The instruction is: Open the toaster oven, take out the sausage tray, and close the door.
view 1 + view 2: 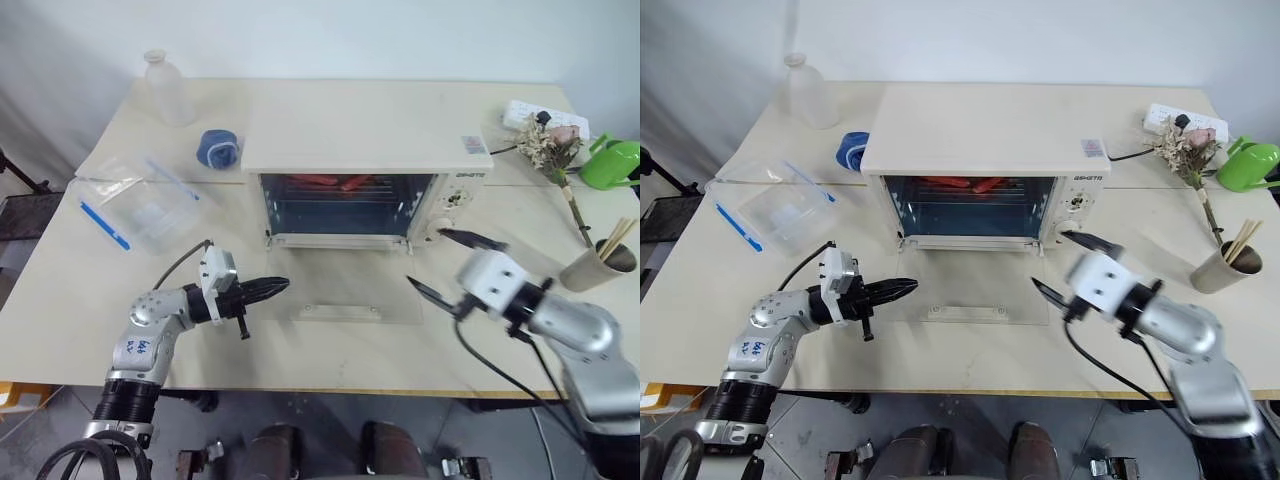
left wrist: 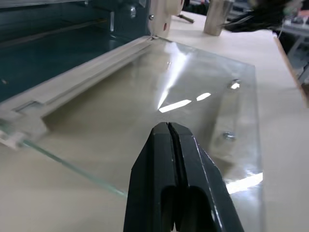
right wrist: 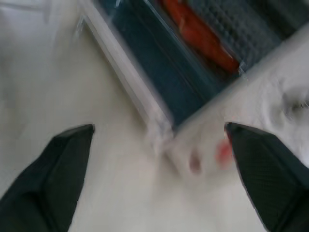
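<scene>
Cream toaster oven [image 1: 368,150] mid-table, glass door [image 1: 345,290] folded flat toward the front edge; red sausage tray [image 1: 330,183] inside. Left gripper [image 1: 272,288] pinched shut, empty, beside the door. Left wrist: closed fingers [image 2: 174,164] over glass. Right wrist: right gripper [image 3: 159,135] spread wide, facing the oven.

Oven mouth open, approach from the front clear.

The door [image 1: 345,290] lies flat on the table [image 1: 300,350] in front of the toaster oven [image 1: 365,165]; nothing stands on the glass. The sausage tray [image 1: 330,183] sits deep inside, low roof above it. Left flank: clear plastic box [image 1: 140,205] and blue tape roll [image 1: 218,148], well apart from the opening. Right flank: cup of sticks [image 1: 598,262] near the table edge; knob panel [image 1: 452,200] borders the cavity.
</scene>
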`<state>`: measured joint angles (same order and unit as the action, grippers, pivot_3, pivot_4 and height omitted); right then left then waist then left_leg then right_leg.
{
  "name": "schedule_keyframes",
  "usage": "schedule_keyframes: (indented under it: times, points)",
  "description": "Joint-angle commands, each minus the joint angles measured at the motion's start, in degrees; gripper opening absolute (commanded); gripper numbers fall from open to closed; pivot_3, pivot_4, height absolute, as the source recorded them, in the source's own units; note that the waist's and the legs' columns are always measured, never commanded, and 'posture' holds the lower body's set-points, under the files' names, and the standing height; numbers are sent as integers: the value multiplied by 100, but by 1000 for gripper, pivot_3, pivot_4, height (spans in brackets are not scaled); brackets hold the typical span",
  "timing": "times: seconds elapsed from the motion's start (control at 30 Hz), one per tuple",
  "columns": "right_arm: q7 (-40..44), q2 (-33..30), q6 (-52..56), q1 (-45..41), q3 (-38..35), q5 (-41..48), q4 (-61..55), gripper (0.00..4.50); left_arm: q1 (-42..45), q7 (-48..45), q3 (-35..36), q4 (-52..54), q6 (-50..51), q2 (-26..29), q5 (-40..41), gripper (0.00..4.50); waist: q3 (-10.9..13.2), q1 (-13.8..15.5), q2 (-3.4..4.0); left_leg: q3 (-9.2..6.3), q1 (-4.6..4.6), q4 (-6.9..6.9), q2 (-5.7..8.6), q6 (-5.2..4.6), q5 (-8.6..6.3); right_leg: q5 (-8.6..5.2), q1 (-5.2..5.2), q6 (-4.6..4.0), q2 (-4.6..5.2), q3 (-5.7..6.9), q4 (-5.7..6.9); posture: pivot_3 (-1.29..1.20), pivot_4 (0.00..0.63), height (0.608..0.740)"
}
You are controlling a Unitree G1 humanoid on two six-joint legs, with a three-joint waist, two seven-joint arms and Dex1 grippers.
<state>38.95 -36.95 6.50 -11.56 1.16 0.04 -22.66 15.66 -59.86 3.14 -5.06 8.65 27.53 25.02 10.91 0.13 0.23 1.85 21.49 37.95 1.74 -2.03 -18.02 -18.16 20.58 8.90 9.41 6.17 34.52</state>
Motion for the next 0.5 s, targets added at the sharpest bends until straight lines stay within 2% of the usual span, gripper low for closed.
schedule_keyframes:
  times: [0.03, 0.2, 0.3, 0.4, 0.5]
  points:
    - [-229, 347, -90, -532, 527, -375, -25, 4500, -165, 286, 401, 506, 227, 53, 335, 854, 1, -1, -1, 1, 0, 0, 0, 1, -1, 0, 2, 0, 0, 0, 1, 0, 150, 740]
    - [-1401, 1168, -387, -2066, 1661, -2156, 1555, 4500, -942, 447, 1128, 1327, 468, 283, 839, 2359, -4, -126, -13, 9, 3, 7, 2, 2, -4, 0, 6, 0, 2, -3, 4, 0, 150, 740]
    - [-2061, 1349, 18, -2786, 2136, -3382, 2509, 4500, -1310, 529, 1382, 1594, 435, 317, 951, 3334, -4, -168, -13, 4, 2, 3, -2, 6, -3, -5, 22, -9, 2, -1, 32, 0, 150, 740]
    - [-2284, 1427, -132, -3058, 2121, -3470, 2947, 4500, -1377, 587, 1378, 1682, 440, 284, 976, 4163, -5, -147, -13, -7, 6, 5, 0, 8, -4, -5, 31, -10, 3, -1, 54, 0, 150, 740]
    - [-2438, 1475, -85, -3220, 2141, -3677, 3253, 4500, -1446, 640, 1364, 1760, 398, 228, 992, 4163, -5, -169, -14, -9, 9, 4, 5, 7, -5, -5, 28, -10, 5, -1, 49, 0, 150, 740]
